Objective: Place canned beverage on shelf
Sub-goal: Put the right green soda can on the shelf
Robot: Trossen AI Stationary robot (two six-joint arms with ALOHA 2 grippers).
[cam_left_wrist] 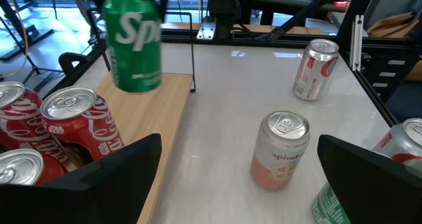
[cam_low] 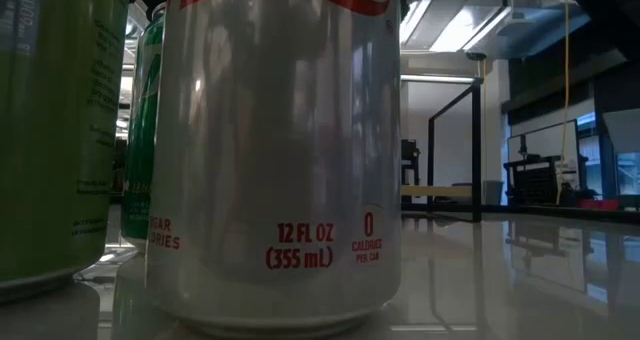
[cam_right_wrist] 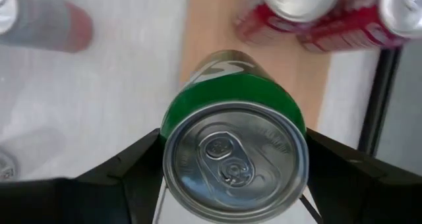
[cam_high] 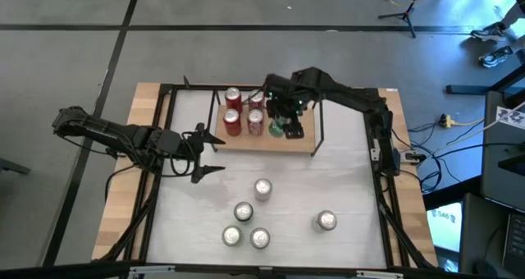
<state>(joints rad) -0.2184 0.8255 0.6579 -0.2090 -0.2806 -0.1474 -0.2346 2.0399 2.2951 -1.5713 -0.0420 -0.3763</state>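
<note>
A green canned beverage (cam_right_wrist: 234,118) hangs over the shelf (cam_high: 310,144), a light-wood board in a black wire frame at the table's far middle. My right gripper (cam_high: 284,125) is shut on it from above. The left wrist view shows the green can (cam_left_wrist: 133,43) above the board's bare right part (cam_left_wrist: 168,112). Several red cans (cam_high: 244,113) stand on the board's left part. My left gripper (cam_high: 209,153) waits open at the table's left, near the shelf's left end. My right gripper pinches the green can's side wall just below its top rim (cam_right_wrist: 173,122) between its two fingers (cam_right_wrist: 125,174), one on each side. The fingers point down from above. The can hangs upright below them and looks clear of the shelf board (cam_right_wrist: 211,26).
Several silver-topped cans stand on the white table's near half, among them a pink-and-white one (cam_left_wrist: 280,151) and a silver-red one (cam_left_wrist: 315,69). The low view is filled by a silver can (cam_low: 280,150) with a green can (cam_low: 50,130) beside it. Black frame bars (cam_high: 320,119) edge the shelf.
</note>
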